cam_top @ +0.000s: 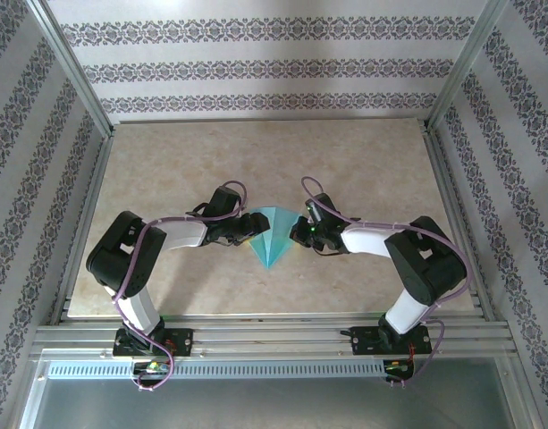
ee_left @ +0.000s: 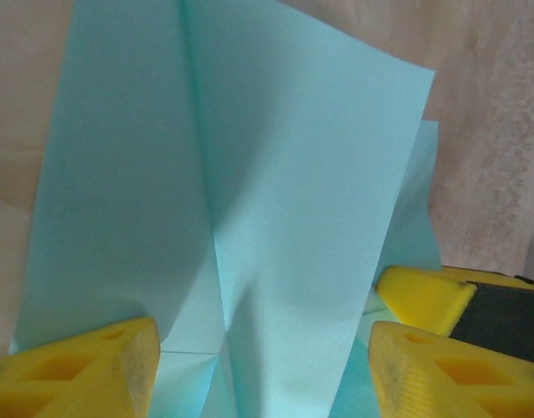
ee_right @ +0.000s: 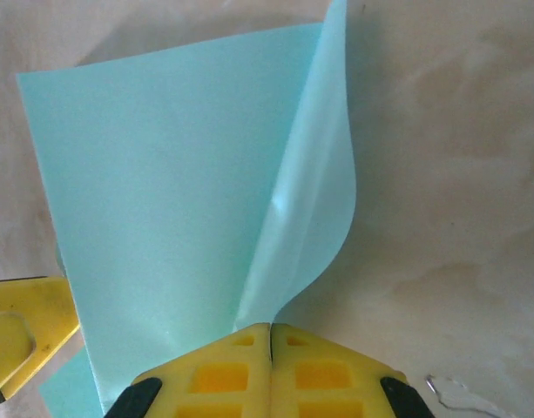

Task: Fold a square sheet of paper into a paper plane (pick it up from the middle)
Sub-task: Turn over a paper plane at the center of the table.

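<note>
The right gripper [ee_right: 271, 335] has its yellow jaws pressed together, pinching a curled flap of the half-folded turquoise paper plane [ee_right: 162, 174]. The left gripper [ee_left: 262, 370] stands wide, one finger either side of the creased paper. The plane lies between both grippers at the middle of the table [cam_top: 166, 170], its tip pointing toward the arm bases.
</note>
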